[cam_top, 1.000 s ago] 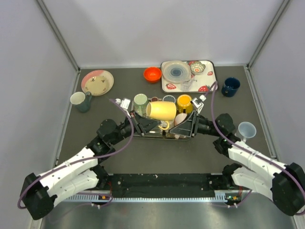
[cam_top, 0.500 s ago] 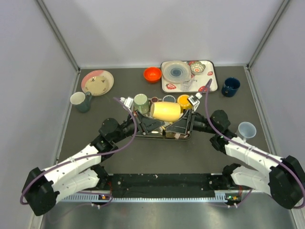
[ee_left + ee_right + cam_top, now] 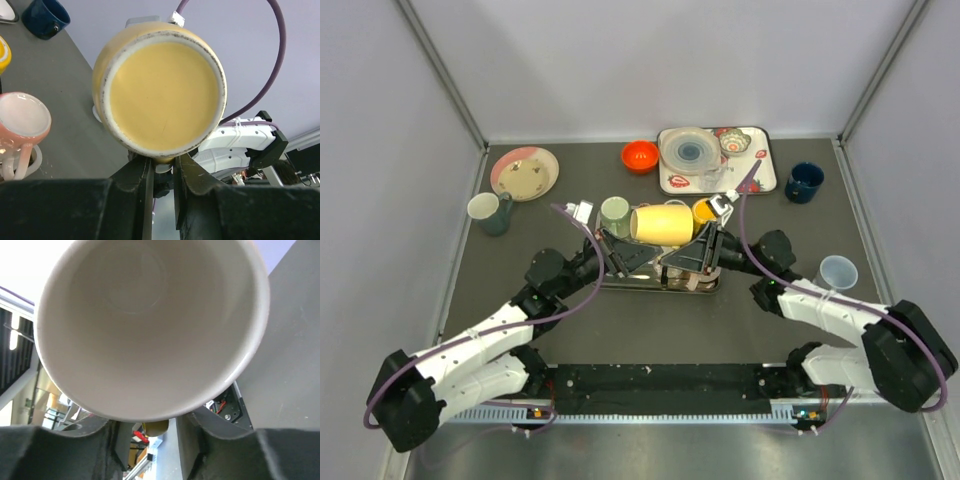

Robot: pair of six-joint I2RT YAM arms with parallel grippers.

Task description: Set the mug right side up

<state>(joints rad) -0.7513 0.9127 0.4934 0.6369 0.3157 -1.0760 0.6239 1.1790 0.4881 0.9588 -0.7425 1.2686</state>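
The yellow mug [image 3: 662,224] lies on its side in the air above a metal tray [image 3: 650,284], held between my two arms. In the left wrist view its flat base [image 3: 162,95] faces the camera, and my left gripper [image 3: 162,167] is shut on the handle below it. In the right wrist view its pale inside [image 3: 150,325] faces the camera. My right gripper [image 3: 150,432] is open, its fingers on either side of the handle [image 3: 156,428] with gaps. From above, the left gripper [image 3: 638,252] and the right gripper [image 3: 692,256] sit under the mug.
A green mug [image 3: 614,212], an orange-yellow cup [image 3: 706,211] and a pink mug [image 3: 22,117] stand by the tray. Farther off are a red bowl [image 3: 640,156], a strawberry tray [image 3: 760,182] with dishes, a navy mug [image 3: 804,182], a plate [image 3: 525,172], a grey mug [image 3: 490,211] and a clear cup [image 3: 837,271].
The mug has risen slightly and shifted. My right arm has moved left, bringing its gripper up around the mug's handle. My left gripper keeps its hold.
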